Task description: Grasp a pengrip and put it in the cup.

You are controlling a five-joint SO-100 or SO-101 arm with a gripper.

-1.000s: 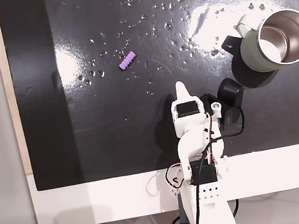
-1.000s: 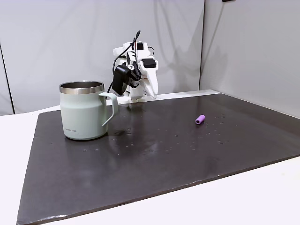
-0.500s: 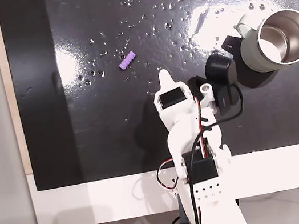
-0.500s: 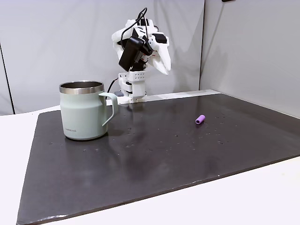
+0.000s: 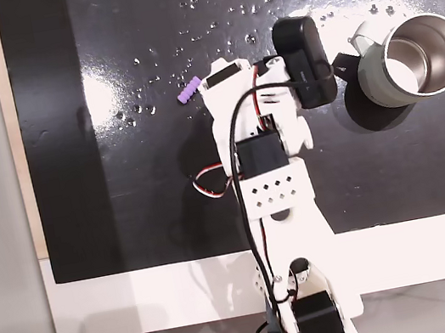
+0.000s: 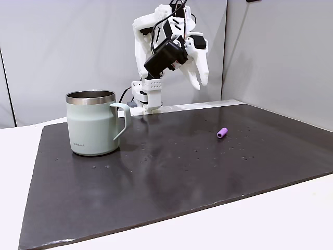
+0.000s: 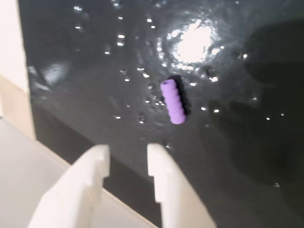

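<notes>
The pengrip [image 7: 173, 102] lies on the dark mat [image 6: 171, 172] toward its far edge, well apart from the cup [image 6: 93, 123]. The gripper [image 7: 128, 154] hangs above it, slightly parted, holding nothing.

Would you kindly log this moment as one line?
phase: approach | gripper: barely open, raised above mat | pengrip: lying on mat, ungrasped | cup: upright, empty

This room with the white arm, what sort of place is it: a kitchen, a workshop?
Probably a small robot test bench, not a kitchen: a white arm bolted by a glossy black mat, plain grey wall panels, and props, a cup and a pengrip.
</notes>
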